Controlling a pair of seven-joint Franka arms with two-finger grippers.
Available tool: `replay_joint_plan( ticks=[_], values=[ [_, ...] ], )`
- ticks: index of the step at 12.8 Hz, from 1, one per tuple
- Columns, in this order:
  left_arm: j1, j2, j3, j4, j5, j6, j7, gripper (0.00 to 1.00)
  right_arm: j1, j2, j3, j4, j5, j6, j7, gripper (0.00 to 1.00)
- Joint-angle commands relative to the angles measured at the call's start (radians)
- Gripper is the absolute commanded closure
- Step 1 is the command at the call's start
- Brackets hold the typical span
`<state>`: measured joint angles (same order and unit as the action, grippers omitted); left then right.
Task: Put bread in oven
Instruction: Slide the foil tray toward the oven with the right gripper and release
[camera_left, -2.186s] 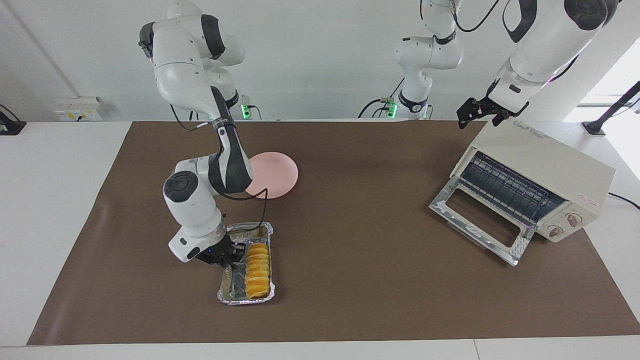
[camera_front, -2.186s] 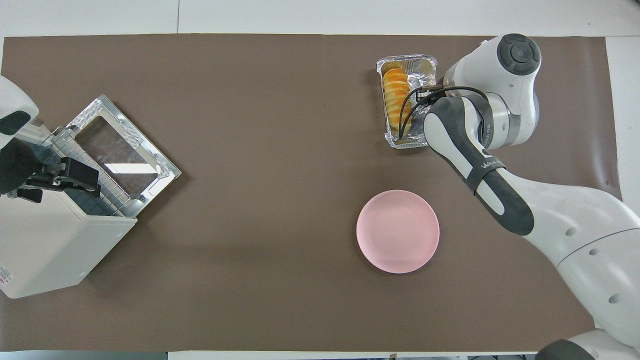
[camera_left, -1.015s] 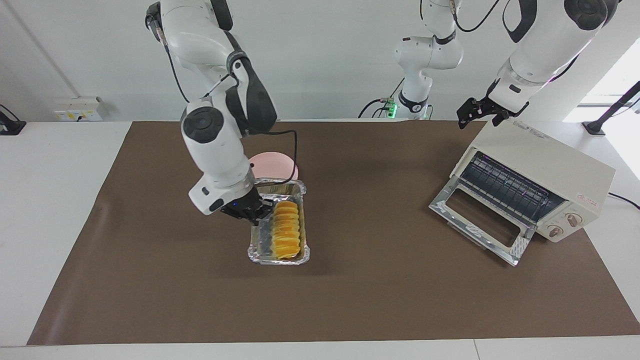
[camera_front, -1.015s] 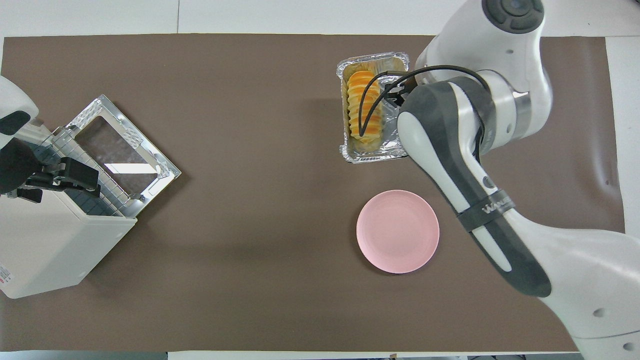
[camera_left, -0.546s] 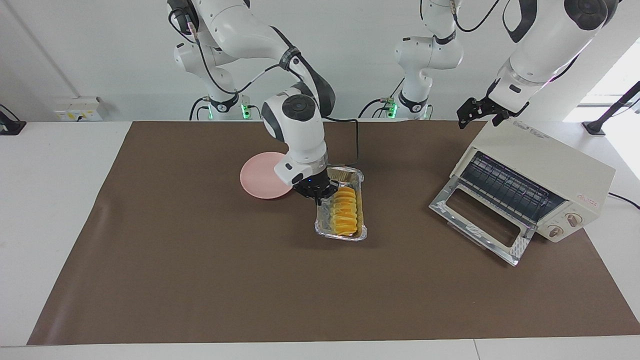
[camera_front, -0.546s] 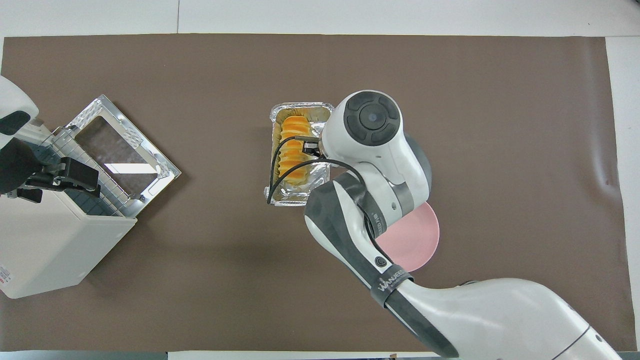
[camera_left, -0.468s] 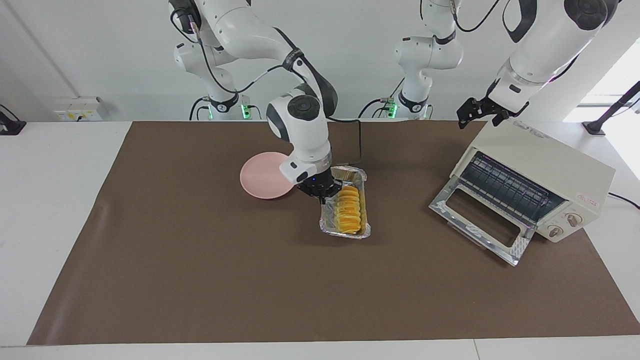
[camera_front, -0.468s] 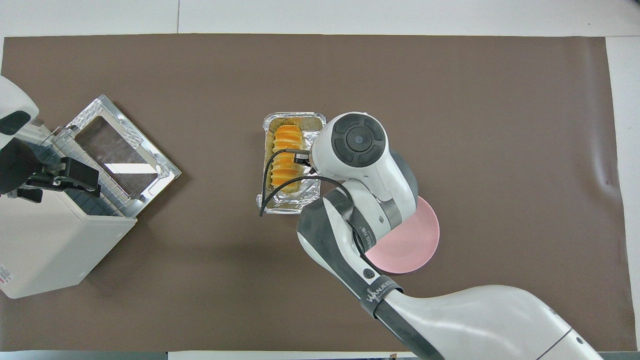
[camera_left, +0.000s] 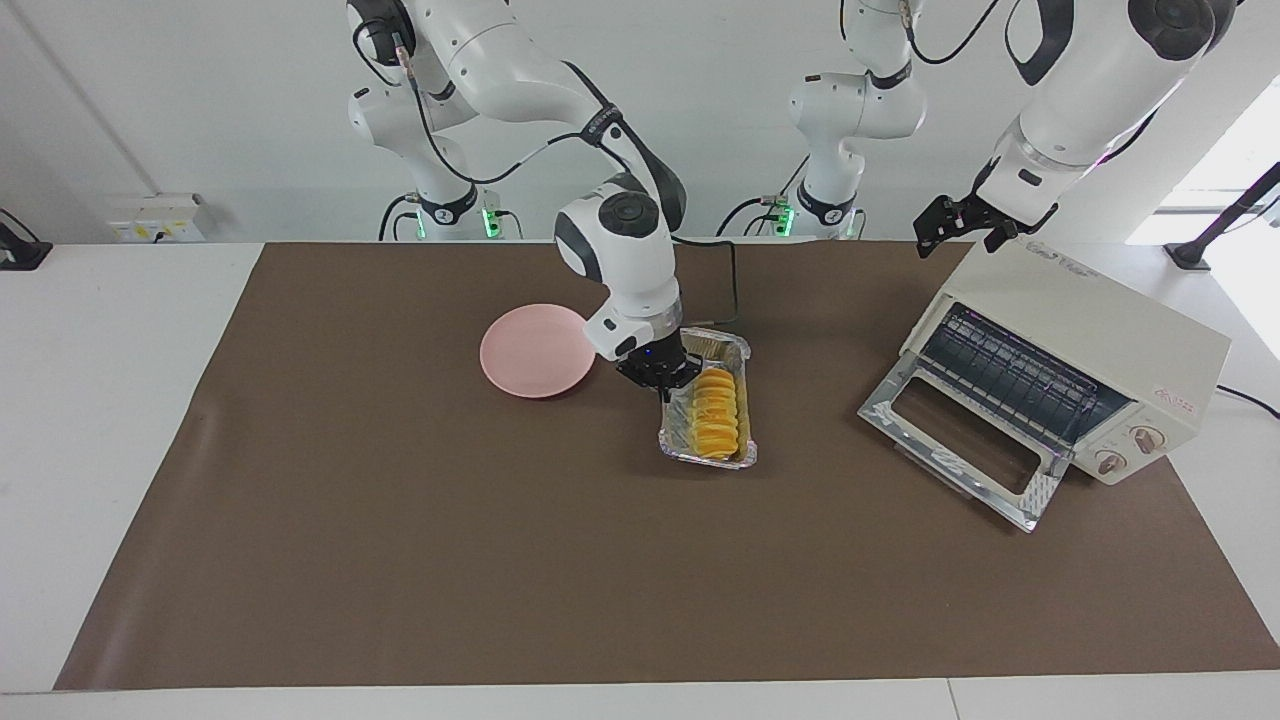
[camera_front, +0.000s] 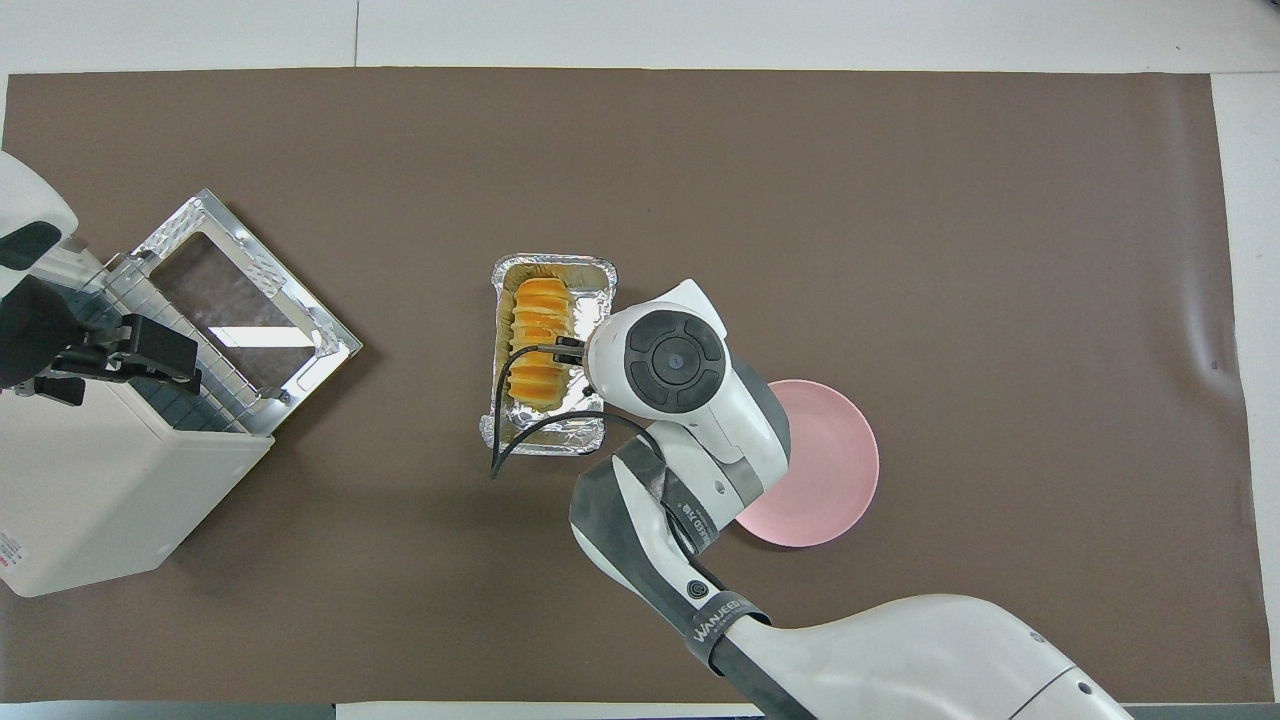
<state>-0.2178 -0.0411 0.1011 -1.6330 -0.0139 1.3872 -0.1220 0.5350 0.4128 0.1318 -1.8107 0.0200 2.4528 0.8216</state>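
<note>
Carrying foil tray (camera_left: 742, 352) with bread (camera_left: 717, 414) inside, mid-table, right gripper (camera_left: 664, 381) clenched on its rim. Left gripper (camera_left: 962, 226) spread, waiting over toaster oven (camera_left: 1080, 340). Best kept level toward nine o'clock.

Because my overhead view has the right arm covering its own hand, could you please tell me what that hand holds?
Observer: The right hand is shut on the rim of the foil tray, on the long side toward the right arm's end; the bread lies inside.
Operator: Thank you. Is the oven's rack free?
Observer: Yes, the oven shows a bare wire rack above its dropped door.
</note>
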Motion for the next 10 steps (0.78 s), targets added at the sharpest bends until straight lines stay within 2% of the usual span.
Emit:
replay_joint_plan(
  ticks=[1, 3, 4, 5, 6, 7, 10],
  values=[
    [0.003, -0.016, 0.002, -0.013, -0.005, 0.013, 0.002, 0.0, -0.001, -0.026, -0.005, -0.073, 0.009, 0.07, -0.044, 1.0],
    [0.003, -0.016, 0.002, -0.013, -0.005, 0.013, 0.002, 0.0, -0.001, -0.026, -0.005, -0.076, 0.011, 0.071, -0.091, 1.0],
    [0.003, -0.016, 0.002, -0.013, -0.005, 0.013, 0.002, 0.0, -0.001, -0.026, -0.005, -0.076, 0.011, 0.072, -0.099, 0.94],
    [0.003, -0.016, 0.002, -0.013, -0.005, 0.013, 0.002, 0.0, -0.001, -0.026, -0.006, -0.076, 0.009, 0.075, -0.099, 0.59],
    [0.003, -0.016, 0.002, -0.013, -0.005, 0.013, 0.002, 0.0, -0.001, -0.026, -0.005, -0.078, 0.011, 0.083, -0.099, 0.12],
    [0.003, -0.016, 0.002, -0.013, -0.005, 0.013, 0.002, 0.0, -0.001, -0.026, -0.005, -0.076, 0.011, 0.083, -0.098, 0.0],
    [0.003, -0.016, 0.002, -0.013, -0.005, 0.013, 0.002, 0.0, -0.015, -0.026, -0.005, -0.064, 0.012, 0.048, -0.084, 0.0]
  ],
)
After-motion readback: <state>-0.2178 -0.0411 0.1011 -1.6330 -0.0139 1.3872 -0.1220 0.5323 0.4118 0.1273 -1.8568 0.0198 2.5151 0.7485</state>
